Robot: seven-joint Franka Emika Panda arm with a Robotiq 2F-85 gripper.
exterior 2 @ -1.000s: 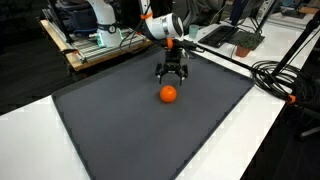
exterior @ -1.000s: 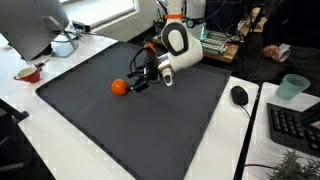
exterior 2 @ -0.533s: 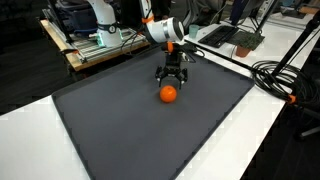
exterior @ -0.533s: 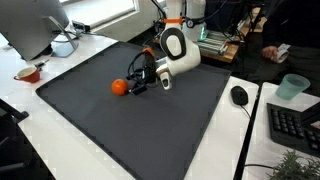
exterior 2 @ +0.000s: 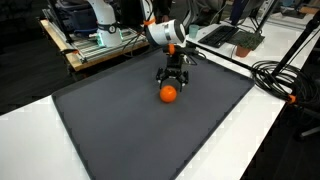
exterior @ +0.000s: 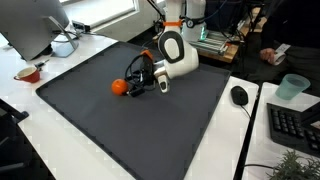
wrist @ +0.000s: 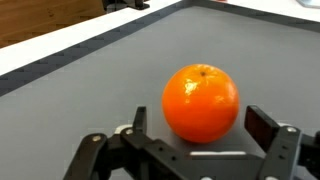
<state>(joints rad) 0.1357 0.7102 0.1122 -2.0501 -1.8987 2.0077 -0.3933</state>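
Toward the counter's far edge, black two-finger gripper (exterior 2: 170,84) hangs, fingers spread, just beside round orange fruit (exterior 2: 168,95).

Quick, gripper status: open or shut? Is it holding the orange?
Gripper: open, holding nothing; the orange sits just ahead of its spread fingers, ungripped.

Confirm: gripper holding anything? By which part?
Nothing is held. The gripper is open; the orange sits on the mat by its fingertips, with a gap on either side.
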